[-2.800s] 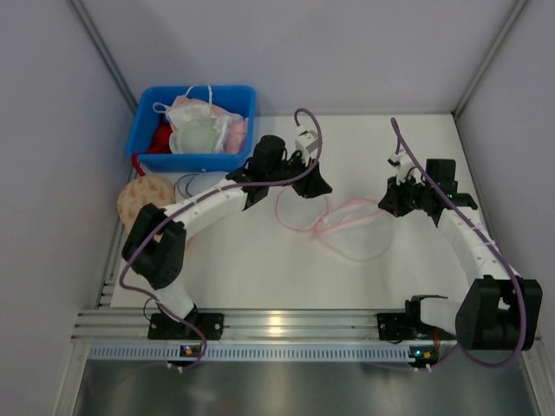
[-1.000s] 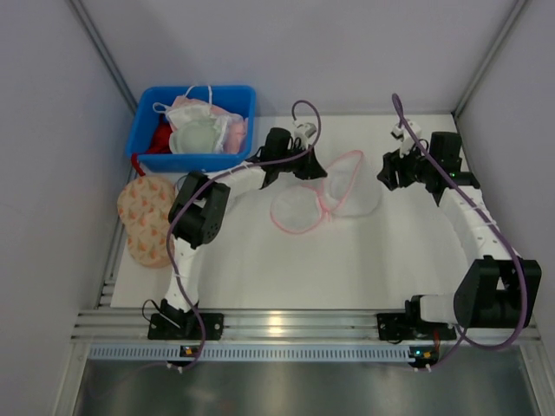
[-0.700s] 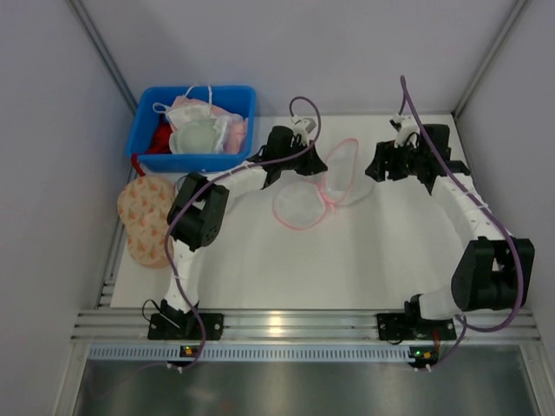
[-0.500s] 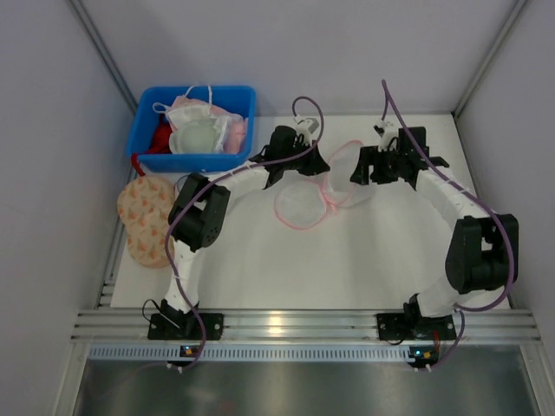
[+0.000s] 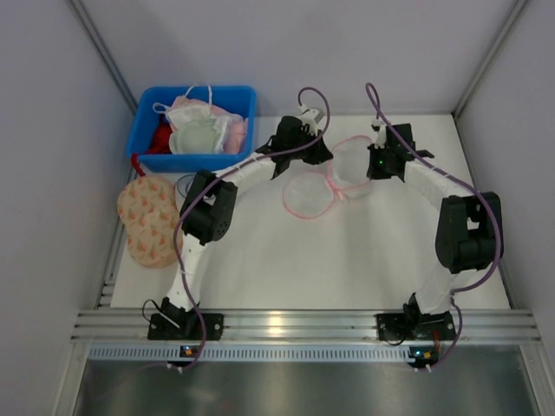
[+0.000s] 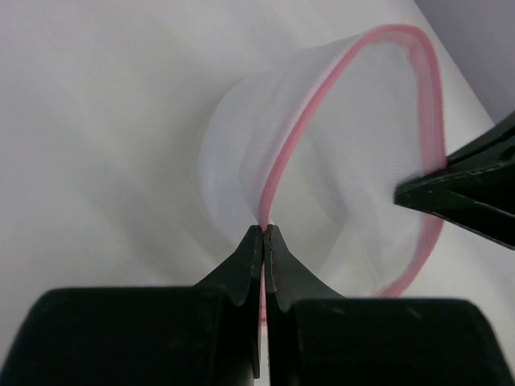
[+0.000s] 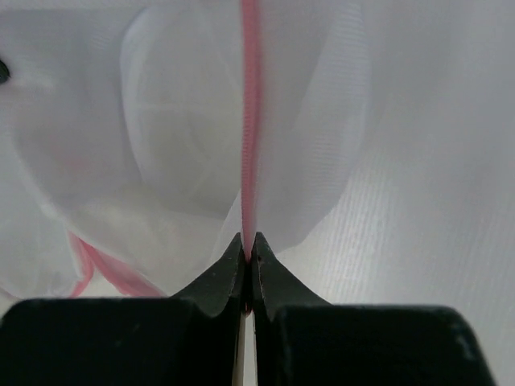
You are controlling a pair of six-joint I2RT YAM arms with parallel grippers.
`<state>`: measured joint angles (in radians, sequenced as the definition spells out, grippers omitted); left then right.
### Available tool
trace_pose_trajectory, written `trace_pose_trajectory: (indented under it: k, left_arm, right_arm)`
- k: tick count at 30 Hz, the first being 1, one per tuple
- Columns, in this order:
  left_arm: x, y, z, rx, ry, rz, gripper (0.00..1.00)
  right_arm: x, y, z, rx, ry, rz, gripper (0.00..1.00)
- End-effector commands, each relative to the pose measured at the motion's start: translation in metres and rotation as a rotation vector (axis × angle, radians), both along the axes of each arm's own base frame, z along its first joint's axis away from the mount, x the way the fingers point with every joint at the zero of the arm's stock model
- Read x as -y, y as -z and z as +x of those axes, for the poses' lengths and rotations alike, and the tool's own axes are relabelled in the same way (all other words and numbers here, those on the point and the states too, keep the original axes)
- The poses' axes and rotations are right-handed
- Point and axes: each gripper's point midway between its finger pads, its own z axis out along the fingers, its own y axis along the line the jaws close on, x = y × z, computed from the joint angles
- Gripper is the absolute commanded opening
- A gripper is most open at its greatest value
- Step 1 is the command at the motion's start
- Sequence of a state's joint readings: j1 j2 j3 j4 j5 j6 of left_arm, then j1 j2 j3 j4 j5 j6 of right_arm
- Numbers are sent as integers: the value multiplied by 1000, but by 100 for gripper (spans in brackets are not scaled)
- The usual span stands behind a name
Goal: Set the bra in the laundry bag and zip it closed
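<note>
Right gripper (image 7: pixel 248 241) pinched the laundry bag (image 5: pixel 309 192) rim.
It had swung in from the right and clamped the pink rim opposite the left gripper (image 6: pixel 264 233), which was also pinching it, so the bag could be held open, upper centre. The bra (image 5: pixel 229 129) lay unbagged in the blue bin (image 5: pixel 191 162), upper left. No writing was readable.

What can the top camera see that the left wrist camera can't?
Only the top view shows the blue bin of clothes, the orange-patterned pouch, and the left arm and right arm whole. Only the left wrist view shows, close up, the left gripper pinched shut on the bag's pink rim. Both show the laundry bag, the white table and the right gripper at the rim.
</note>
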<state>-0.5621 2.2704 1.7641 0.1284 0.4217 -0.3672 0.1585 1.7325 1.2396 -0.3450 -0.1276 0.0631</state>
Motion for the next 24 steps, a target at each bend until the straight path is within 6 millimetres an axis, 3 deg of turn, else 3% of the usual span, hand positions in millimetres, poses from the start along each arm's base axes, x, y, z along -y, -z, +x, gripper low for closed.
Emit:
trace_pose_trajectory:
  k: [1, 2, 3, 5, 6, 9, 12, 13, 15, 16, 17, 19, 20, 22, 24]
  left_arm:
    - [-10, -9, 41, 84, -62, 27, 0]
    - [-10, 4, 47, 76, -65, 41, 0]
    - [-10, -9, 57, 109, -71, 29, 0]
    - [-9, -1, 65, 120, -68, 46, 0]
    - [-6, -12, 69, 144, -64, 31, 0]
    - [1, -14, 68, 151, -37, 18, 2]
    - [4, -20, 62, 149, -6, 0, 34]
    - [3, -26, 61, 161, -1, 0, 46]
    - [-1, -49, 58, 198, -4, -6, 57]
    - [-3, -59, 57, 226, -1, 0, 63]
    - [-7, -85, 53, 265, -8, -8, 79]
    - [-18, -110, 52, 298, -36, 7, 98]
    - [-29, -140, 50, 336, -51, -11, 98]
    - [-45, -168, 50, 337, -82, -52, 98]
    - [-82, -201, 54, 326, -124, -95, 98]
  right_arm:
    - [40, -29, 11, 93, 119, -65, 0]
    - [53, -27, 9, 85, 150, -82, 0]
    - [58, -23, 4, 70, 161, -87, 0]
    - [71, -16, -1, 49, 194, -114, 0]
    - [72, -12, -6, 31, 198, -118, 0]
    - [76, -7, -10, 17, 213, -112, 0]
    - [73, -8, -7, 14, 209, -92, 9]
    - [68, -7, -8, -1, 192, -72, 16]
    - [62, -12, -4, 2, 169, -44, 29]
    - [62, -14, -4, 1, 164, -41, 42]
    - [58, -16, -4, 2, 153, -24, 49]
    - [56, -30, -1, 31, 135, -14, 66]
    - [56, -36, 0, 48, 131, -14, 71]
    - [54, -57, 3, 99, 111, -9, 84]
    - [57, -82, 4, 154, 94, -17, 92]
